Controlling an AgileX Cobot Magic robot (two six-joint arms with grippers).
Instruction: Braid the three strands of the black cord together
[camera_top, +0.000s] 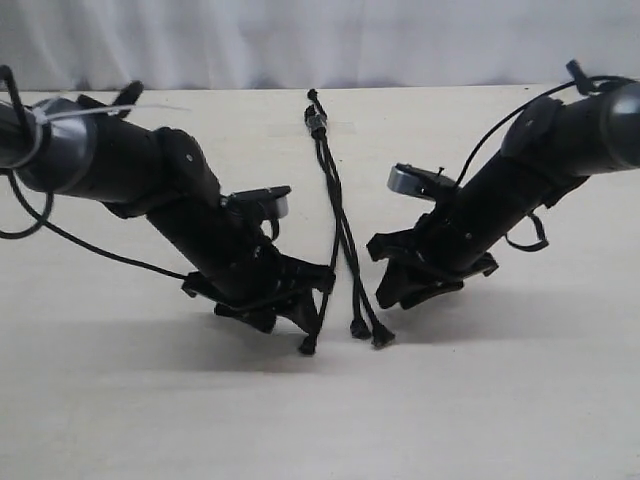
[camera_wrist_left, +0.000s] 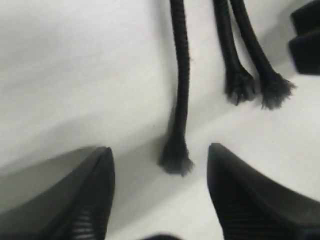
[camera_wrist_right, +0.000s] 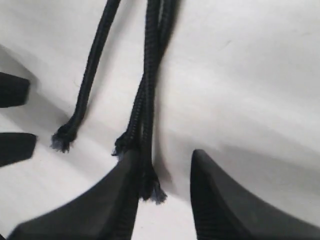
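Left gripper (camera_wrist_left: 160, 148) straddles 1 strand tip (camera_wrist_left: 176, 160); right gripper (camera_wrist_right: 166, 153) probably another.

Black arms (camera_top: 200, 225), grey joints (camera_top: 55, 145) (thin black cables (camera_top: 90, 247) looping off)

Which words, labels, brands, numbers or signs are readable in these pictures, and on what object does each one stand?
None: no text can be read in any view. The black cord, the table, the left gripper and the right gripper bear no legible word, number or logo.
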